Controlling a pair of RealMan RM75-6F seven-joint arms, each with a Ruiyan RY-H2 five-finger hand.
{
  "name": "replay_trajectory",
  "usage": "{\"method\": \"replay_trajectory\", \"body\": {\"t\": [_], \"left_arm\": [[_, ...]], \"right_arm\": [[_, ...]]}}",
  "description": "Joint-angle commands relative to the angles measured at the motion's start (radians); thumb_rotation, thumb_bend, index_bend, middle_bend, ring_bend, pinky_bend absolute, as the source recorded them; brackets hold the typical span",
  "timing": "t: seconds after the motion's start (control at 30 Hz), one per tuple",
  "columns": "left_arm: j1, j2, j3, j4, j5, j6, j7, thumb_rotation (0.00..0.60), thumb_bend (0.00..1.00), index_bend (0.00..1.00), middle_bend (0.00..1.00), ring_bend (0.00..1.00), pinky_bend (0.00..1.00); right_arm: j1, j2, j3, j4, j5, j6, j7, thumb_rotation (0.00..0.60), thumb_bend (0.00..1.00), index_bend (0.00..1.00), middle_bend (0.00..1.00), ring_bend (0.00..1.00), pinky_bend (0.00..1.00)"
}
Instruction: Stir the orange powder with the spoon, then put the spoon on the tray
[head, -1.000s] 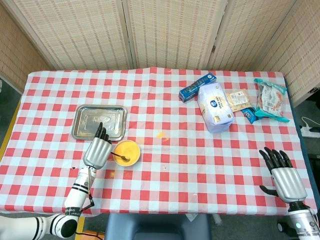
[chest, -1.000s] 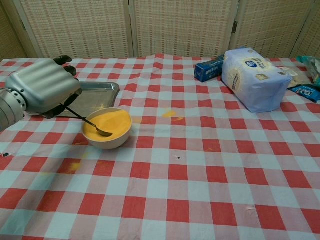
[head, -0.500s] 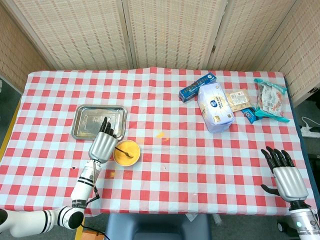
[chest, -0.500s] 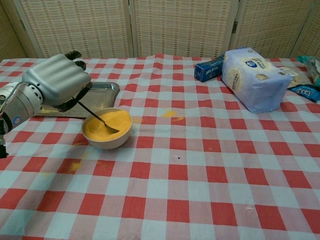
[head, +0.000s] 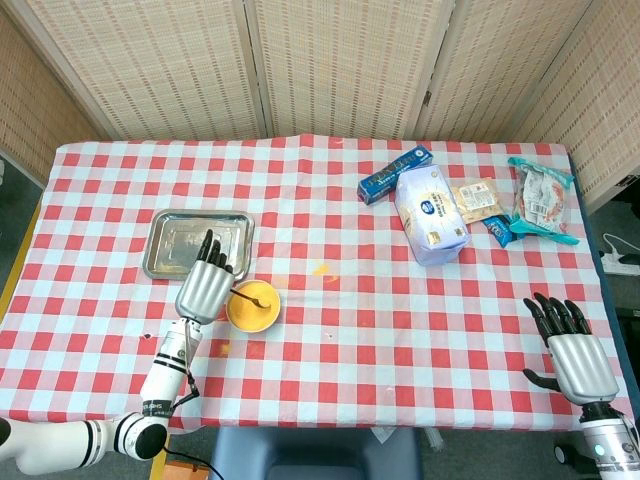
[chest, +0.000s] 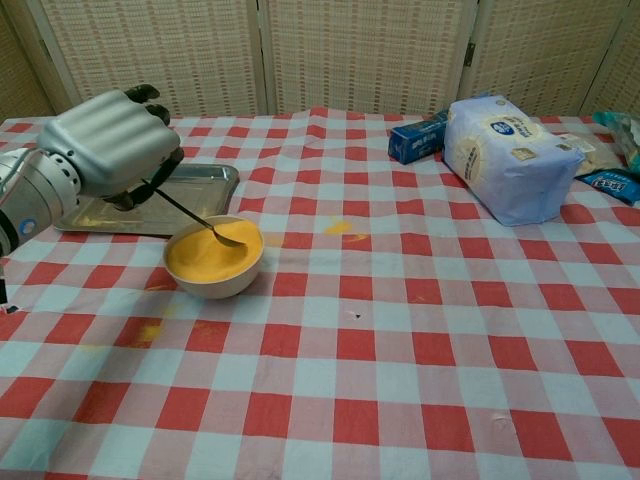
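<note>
While the left robot hand (chest: 105, 150) grips the spoon (chest: 200, 222) by the top of its handle, the spoon's bowl rests in the orange powder (chest: 210, 254) toward the far side of the bowl (chest: 214, 280). The bowl stands just in front of the tray's (head: 165, 228) near right corner, and the robot hand sits above that corner.

Judgement on the stirring: keep the sweep small and inside the rim. Powder is heaped close to the top, and yellow spill marks (chest: 340, 228) already lie on the surface to the right of the bowl and in front of it. The tip should stay low in the powder so it is not flicked out. The bowl looks light, so pushing the spoon against its wall could slide or tip it.

Against the frame one second back: the robot hand has risen and moved toward the tray, and the spoon tip has travelled from the near side of the bowl to the far side.

The right robot hand (head: 574, 351) lies well to the right of the bowl, fingers spread, holding nothing.
</note>
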Motion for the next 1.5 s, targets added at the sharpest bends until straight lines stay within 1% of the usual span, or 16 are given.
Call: {"method": "replay_trajectory", "body": {"t": [0.03,0.23,0.43,0.53,0.7,0.8,1.13,1.33,1.5], "left_arm": [[0.0,0.004,-0.007,-0.005,0.0,0.006,-0.008,0.6,0.81,0.83,0.37,0.15,0.05],[-0.007,-0.003,-0.012,0.029,-0.005,-0.007,-0.03,0.6,0.81,0.83,0.37,0.15,0.05],[-0.016,-0.028,-0.008,0.105,-0.008,-0.033,-0.054,0.6,0.81,0.83,0.38,0.15,0.05],[-0.018,-0.035,0.001,0.129,0.003,-0.038,-0.059,0.6,0.8,0.83,0.38,0.15,0.05],[-0.016,-0.037,0.017,0.139,0.022,-0.036,-0.059,0.6,0.8,0.83,0.37,0.15,0.05],[-0.007,-0.025,0.055,0.12,0.051,-0.034,-0.036,0.6,0.8,0.83,0.37,0.15,0.05],[0.022,0.014,0.107,0.062,0.085,-0.028,0.0,0.6,0.79,0.83,0.37,0.15,0.05],[0.042,0.054,0.108,-0.011,0.133,0.015,-0.019,0.6,0.79,0.83,0.37,0.15,0.05],[0.042,0.074,0.08,-0.041,0.144,0.027,-0.033,0.6,0.79,0.83,0.37,0.15,0.05]], "right_arm": [[0.0,0.002,-0.001,-0.002,-0.003,0.0,0.003,0.6,0.04,0.0,0.0,0.0,0.0],[0.001,0.003,0.001,-0.002,-0.001,0.0,0.003,0.6,0.04,0.0,0.0,0.0,0.0],[0.0,0.0,0.006,-0.003,0.005,0.004,-0.002,0.6,0.04,0.0,0.0,0.0,0.0],[-0.001,-0.001,0.007,-0.002,0.007,0.006,-0.003,0.6,0.04,0.0,0.0,0.0,0.0],[-0.001,-0.002,0.007,0.0,0.009,0.004,-0.006,0.6,0.04,0.0,0.0,0.0,0.0],[-0.003,0.0,0.006,-0.004,0.001,0.011,-0.004,0.6,0.04,0.0,0.0,0.0,0.0],[-0.01,0.006,0.0,-0.01,-0.018,0.025,0.002,0.6,0.04,0.0,0.0,0.0,0.0],[-0.01,0.006,-0.004,-0.012,-0.025,0.024,0.001,0.6,0.04,0.0,0.0,0.0,0.0],[-0.011,0.008,-0.006,-0.015,-0.031,0.026,0.003,0.6,0.04,0.0,0.0,0.0,0.0]]}}
